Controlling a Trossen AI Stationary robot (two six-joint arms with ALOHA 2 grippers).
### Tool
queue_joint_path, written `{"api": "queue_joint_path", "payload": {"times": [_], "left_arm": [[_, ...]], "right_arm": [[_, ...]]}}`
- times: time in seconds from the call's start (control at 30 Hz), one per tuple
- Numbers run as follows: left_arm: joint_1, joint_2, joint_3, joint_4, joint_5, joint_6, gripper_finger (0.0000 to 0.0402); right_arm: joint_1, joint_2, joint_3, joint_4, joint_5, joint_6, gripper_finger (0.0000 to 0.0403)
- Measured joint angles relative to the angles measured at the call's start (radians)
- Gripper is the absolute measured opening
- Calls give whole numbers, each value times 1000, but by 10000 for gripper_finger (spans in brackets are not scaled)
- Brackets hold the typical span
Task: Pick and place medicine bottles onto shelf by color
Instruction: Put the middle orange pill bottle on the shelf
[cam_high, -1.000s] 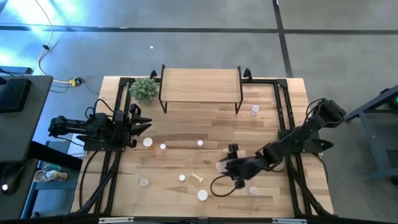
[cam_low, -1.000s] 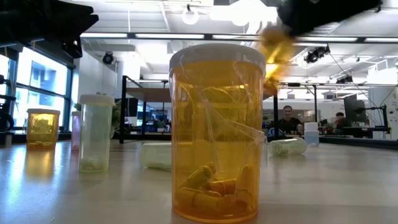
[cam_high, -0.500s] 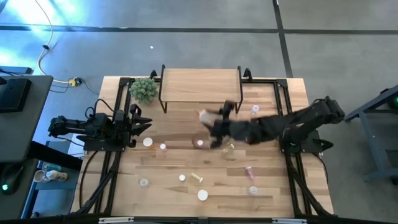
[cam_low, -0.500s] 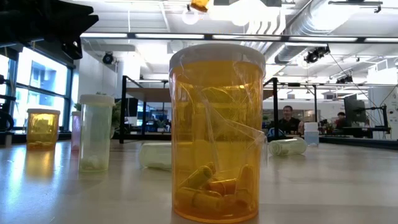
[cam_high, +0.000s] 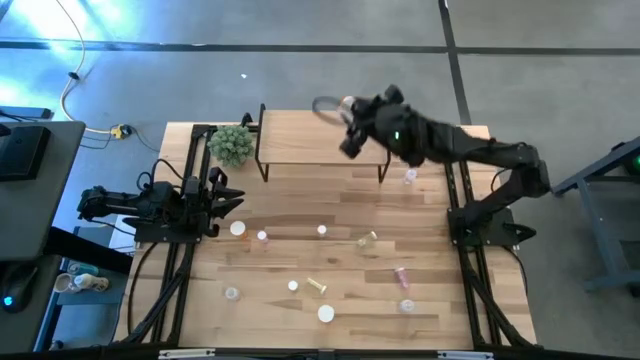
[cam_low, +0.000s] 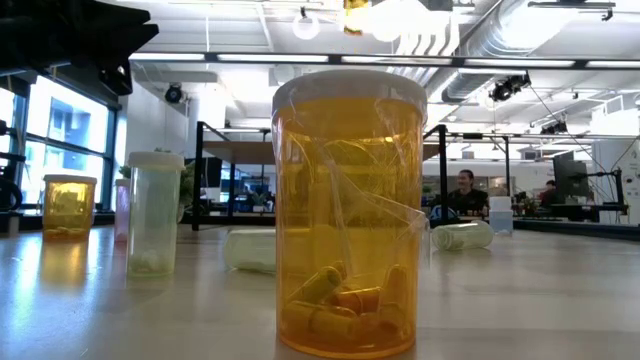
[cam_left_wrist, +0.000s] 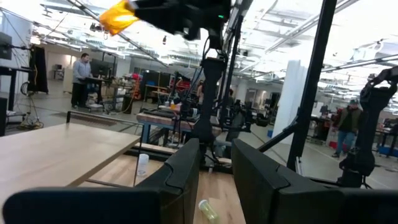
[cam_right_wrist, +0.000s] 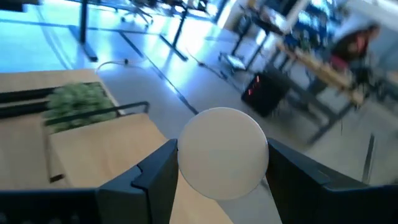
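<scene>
One bottle is what matters right now: the right gripper (cam_high: 347, 122) is clamped on an orange bottle (cam_left_wrist: 118, 16), white cap (cam_right_wrist: 222, 152) filling the space between its two fingers (cam_right_wrist: 155, 177) in its own wrist camera. From the left arm's camera you can see it carried high in the air, orange body sticking out sideways from the dark jaws, so I'd judge its long axis is closer to level than upright at this point.

Directly under and just ahead of that gripper sits the shelf (cam_high: 320, 135), the small light-wood riser on black legs; seen from overhead, the gripper hangs over the shelf's right rear corner. The move to come turns on this: the shelf top lies below the bottle, so the bottle would need tipping upright and lowering onto the board. No bottle shows on the board yet.

Farther off, beyond the shelf's other end, stands a small green plant (cam_high: 232, 144). Well back toward the front of the table, several bottles (cam_high: 326, 313) lie scattered, with a big orange one (cam_low: 350, 215) right against the low camera.

Across the table, the left gripper (cam_high: 232, 201) waits at its own edge, fingers (cam_left_wrist: 180, 177) slightly apart with nothing in them. The right arm is plainly the nearer one.
</scene>
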Motion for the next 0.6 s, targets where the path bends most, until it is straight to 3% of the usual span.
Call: {"api": "queue_joint_path", "payload": {"times": [0.17,0.33,0.6], "left_arm": [[0,0,0,0,0,0,86],[0,0,0,0,0,0,86],[0,0,0,0,0,0,86]], "right_arm": [[-161,0,26,-108,-102,149,200],[-320,-1,3,-177,-276,295,200],[-473,0,-99,-186,-452,412,200]]}}
